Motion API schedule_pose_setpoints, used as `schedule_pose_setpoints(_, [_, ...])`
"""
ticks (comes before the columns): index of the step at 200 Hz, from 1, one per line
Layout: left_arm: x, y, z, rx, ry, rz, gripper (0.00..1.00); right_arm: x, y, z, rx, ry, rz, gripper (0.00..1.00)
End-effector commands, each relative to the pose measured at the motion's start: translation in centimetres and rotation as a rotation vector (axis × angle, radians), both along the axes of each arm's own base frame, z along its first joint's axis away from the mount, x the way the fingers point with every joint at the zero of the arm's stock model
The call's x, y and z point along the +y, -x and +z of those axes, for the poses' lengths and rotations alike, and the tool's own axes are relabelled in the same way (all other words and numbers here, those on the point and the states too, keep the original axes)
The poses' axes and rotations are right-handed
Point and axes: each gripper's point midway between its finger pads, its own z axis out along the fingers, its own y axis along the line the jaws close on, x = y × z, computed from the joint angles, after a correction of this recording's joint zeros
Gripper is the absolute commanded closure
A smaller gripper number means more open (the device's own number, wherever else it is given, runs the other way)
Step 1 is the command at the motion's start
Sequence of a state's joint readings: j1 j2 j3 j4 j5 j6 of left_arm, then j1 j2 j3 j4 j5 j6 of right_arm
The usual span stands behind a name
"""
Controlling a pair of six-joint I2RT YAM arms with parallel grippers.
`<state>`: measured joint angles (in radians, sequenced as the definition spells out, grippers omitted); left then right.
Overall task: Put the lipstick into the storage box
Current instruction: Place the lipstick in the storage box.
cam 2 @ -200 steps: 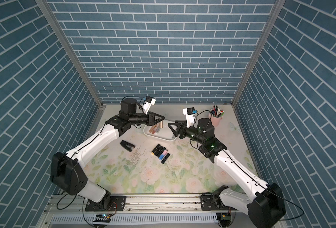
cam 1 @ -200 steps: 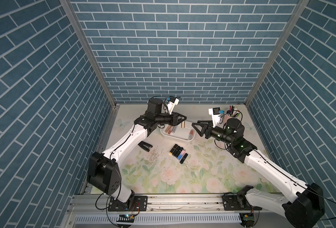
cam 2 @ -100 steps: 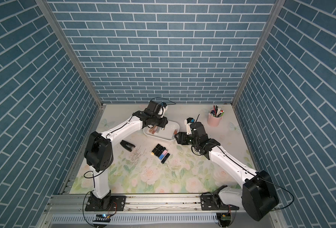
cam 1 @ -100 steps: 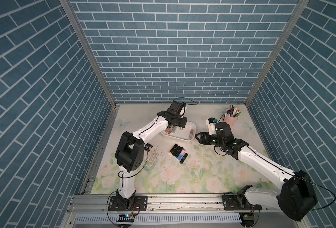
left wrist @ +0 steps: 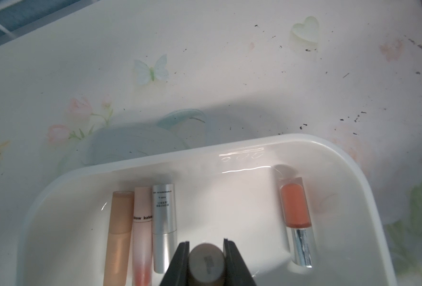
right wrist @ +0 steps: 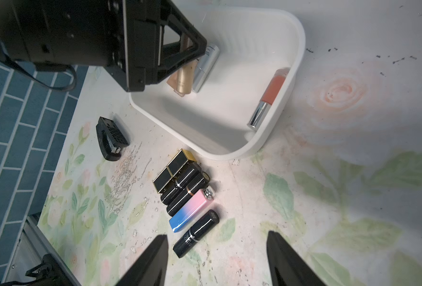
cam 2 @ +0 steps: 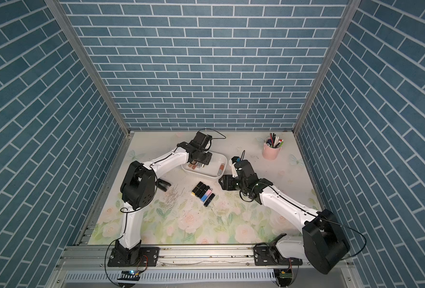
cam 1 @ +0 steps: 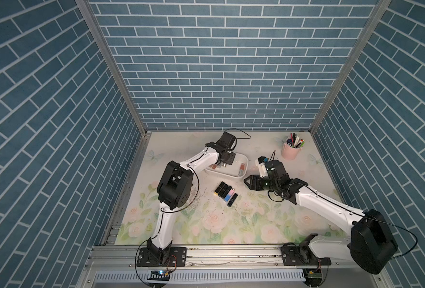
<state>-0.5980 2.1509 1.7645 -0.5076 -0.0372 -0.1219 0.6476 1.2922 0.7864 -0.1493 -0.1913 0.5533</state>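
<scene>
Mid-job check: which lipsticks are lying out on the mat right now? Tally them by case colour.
Black round tubes: 3
Black square tube with gold trim: 1
Pink-to-blue tube: 1
Total on the mat: 5

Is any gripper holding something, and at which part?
The left gripper has its jaws shut on a brownish lipstick tube, across its sides near one round end. The right gripper holds nothing.
</scene>
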Motion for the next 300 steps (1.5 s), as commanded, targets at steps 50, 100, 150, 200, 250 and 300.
schedule_pose_setpoints(50, [-0.2, -1.6, -3.4, 0.003, -0.075, 0.000, 1.00, 0.7, 0.7, -1.1, 0.023, 0.036, 0.001, 0.33])
schedule_pose_setpoints(100, [0.0, -2.3, -4.8, 0.006, -0.128, -0.001, 1.00, 0.7, 1.1, -1.7, 0.035, 0.046, 0.005, 0.33])
schedule_pose_setpoints(150, [0.4, -2.2, -6.5, 0.024, -0.164, -0.002, 0.85, 1.3, 1.4, -2.2, 0.070, 0.077, -0.001, 0.33])
schedule_pose_setpoints(200, [0.3, -2.2, -6.6, 0.025, -0.156, -0.006, 0.62, 2.8, 2.3, -3.7, 0.124, 0.165, 0.000, 0.33])
schedule_pose_setpoints(250, [0.0, -2.2, -5.4, 0.013, -0.134, -0.007, 0.43, 3.8, 3.6, -5.2, 0.176, 0.233, -0.005, 0.33])
schedule_pose_setpoints(300, [-0.6, -1.4, -0.7, -0.030, -0.023, -0.005, 0.36, 4.8, 4.6, -6.4, 0.216, 0.274, 0.004, 0.36])
